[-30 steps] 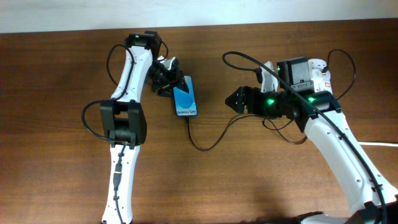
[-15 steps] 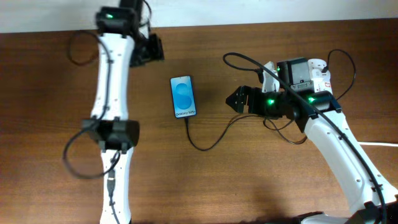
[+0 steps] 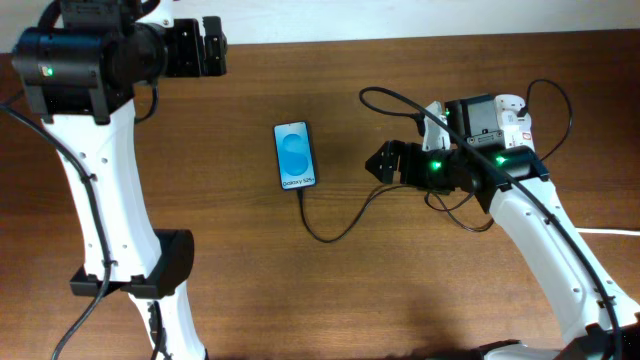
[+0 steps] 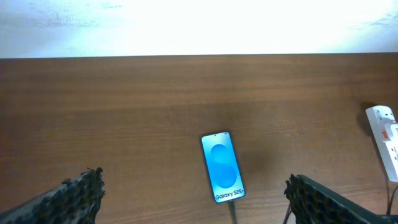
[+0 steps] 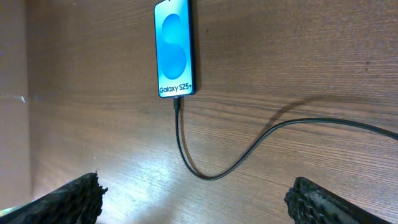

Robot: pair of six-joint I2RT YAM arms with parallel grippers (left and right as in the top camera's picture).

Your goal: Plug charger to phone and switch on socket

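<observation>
The phone [image 3: 295, 155] lies flat on the wooden table, blue screen up; it also shows in the left wrist view [image 4: 222, 167] and the right wrist view [image 5: 175, 48]. The charger [image 3: 328, 236], a thin black cable, has its plug tip seated in the phone's bottom edge [image 5: 177, 103] and loops right toward the socket [image 3: 517, 118], a white strip partly hidden under my right arm; its end shows in the left wrist view [image 4: 387, 134]. My left gripper [image 3: 205, 45] [image 4: 194, 182] is open, raised high at the far left. My right gripper [image 3: 385, 160] [image 5: 194, 185] is open, empty, right of the phone above the cable.
A white plug sits in the socket. The thick white cord [image 3: 612, 232] runs off the right edge. A white wall [image 4: 199, 25] borders the table's far side. My right arm's own black cables arc over the socket.
My left arm has lifted off the phone and swung up to the far left corner. The phone now lies flat and alone. The right arm has not moved.
</observation>
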